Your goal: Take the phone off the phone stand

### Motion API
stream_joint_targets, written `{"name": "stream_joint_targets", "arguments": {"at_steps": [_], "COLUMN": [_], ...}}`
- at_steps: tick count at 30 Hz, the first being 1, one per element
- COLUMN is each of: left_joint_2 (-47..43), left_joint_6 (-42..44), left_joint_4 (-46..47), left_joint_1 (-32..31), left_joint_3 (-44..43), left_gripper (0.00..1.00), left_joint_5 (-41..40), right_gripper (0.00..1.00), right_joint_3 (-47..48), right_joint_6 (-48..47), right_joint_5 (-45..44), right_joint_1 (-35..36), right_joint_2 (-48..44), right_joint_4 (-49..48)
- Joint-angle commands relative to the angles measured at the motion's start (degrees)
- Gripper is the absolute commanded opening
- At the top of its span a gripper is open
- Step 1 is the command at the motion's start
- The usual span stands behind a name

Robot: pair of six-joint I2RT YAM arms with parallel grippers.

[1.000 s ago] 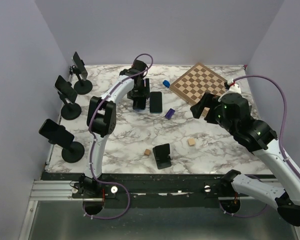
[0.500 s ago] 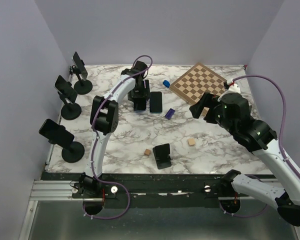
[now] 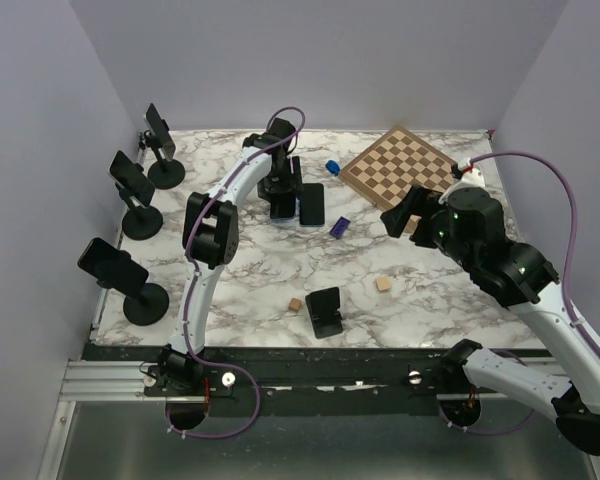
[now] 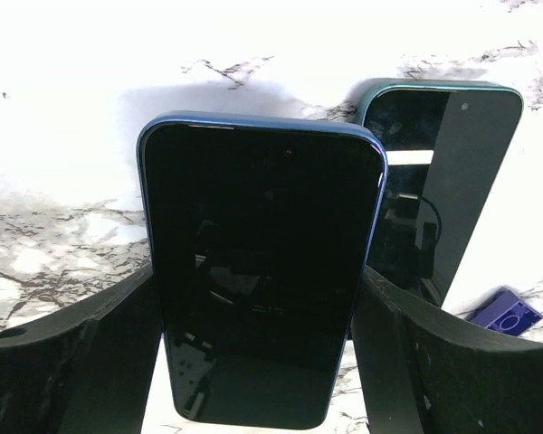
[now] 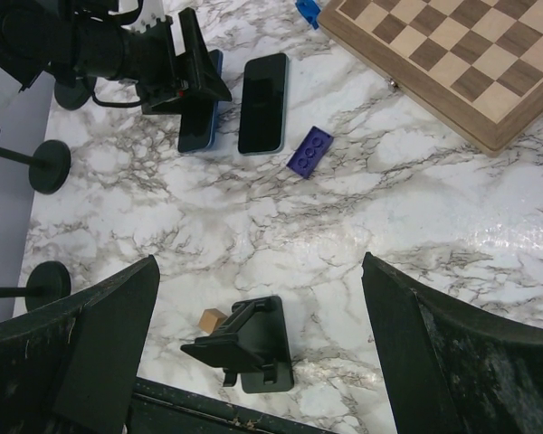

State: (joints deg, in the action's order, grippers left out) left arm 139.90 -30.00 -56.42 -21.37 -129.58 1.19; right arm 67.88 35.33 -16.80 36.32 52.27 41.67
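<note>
A blue-edged phone (image 4: 262, 271) with a dark screen sits between the fingers of my left gripper (image 4: 253, 276), which is shut on its long sides. In the top view that phone (image 3: 282, 208) is low over the far middle of the marble table, under the left gripper (image 3: 281, 192); I cannot tell if it rests on the table. A black folding phone stand (image 3: 324, 311) stands empty near the front edge. My right gripper (image 5: 258, 260) hangs open high above the table near the chessboard's front corner, holding nothing.
A teal phone (image 3: 312, 204) lies flat just right of the held one. A purple brick (image 3: 341, 226), a blue piece (image 3: 332, 167), a chessboard (image 3: 395, 165) and two wooden cubes (image 3: 383, 284) (image 3: 295, 304) lie around. Three tall round-base stands (image 3: 143, 223) along the left edge each carry a phone.
The left gripper and the blue phone have shifted slightly right, toward the teal phone. The right arm has barely moved.
</note>
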Motion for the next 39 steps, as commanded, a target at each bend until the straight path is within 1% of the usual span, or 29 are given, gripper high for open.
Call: {"name": "stream_joint_targets", "arguments": {"at_steps": [1,15,16,18,21,27,29,32,33,39], "left_joint_2": [0.62,0.60,0.64,0.54,0.54,0.55,0.64,0.63,0.56,0.19], "left_joint_6": [-0.14,-0.07,0.10,0.31,0.29,-0.41,-0.50,-0.50,-0.50,0.00], "left_joint_4": [-1.58,-1.85,-1.83,-1.76,-1.76,-2.02,-2.02,-2.10,-2.11,-1.66], "left_joint_1": [0.75,1.35,1.41,1.57,1.83,2.27,2.46,2.64,2.69,2.82], "left_joint_3": [-2.08,-2.03,-2.00,-1.91,-1.91,-1.80,-1.82,-1.82,-1.74,-1.07], "left_gripper": [0.53,0.64,0.67,0.69,0.77,0.78,0.86,0.90,0.93,0.94], "left_joint_5": [2.88,4.72,4.99,5.55,6.66,6.53,7.03,7.33,7.33,8.01], "right_gripper": [1.00,1.00,1.00,1.00,1.00,1.00,1.00,1.00,1.00,1.00], "right_joint_3": [1.25,1.63,1.64,1.81,2.00,2.17,2.17,2.17,2.17,2.10], "right_joint_6": [-0.21,1.19,1.26,1.30,1.27,1.55,1.54,1.53,1.52,1.65], "right_joint_5": [0.68,0.85,0.80,0.93,0.89,1.04,0.82,0.63,0.55,0.89], "right_joint_1": [0.11,0.16,0.15,0.16,0.12,0.14,0.20,0.16,0.16,0.11], "right_joint_2": [-1.12,-2.90,-2.98,-3.06,-2.96,-3.01,-3.13,-3.46,-3.42,-3.51], "right_joint_4": [-0.02,1.65,1.68,1.79,1.92,1.92,2.00,2.19,2.20,2.19]}}
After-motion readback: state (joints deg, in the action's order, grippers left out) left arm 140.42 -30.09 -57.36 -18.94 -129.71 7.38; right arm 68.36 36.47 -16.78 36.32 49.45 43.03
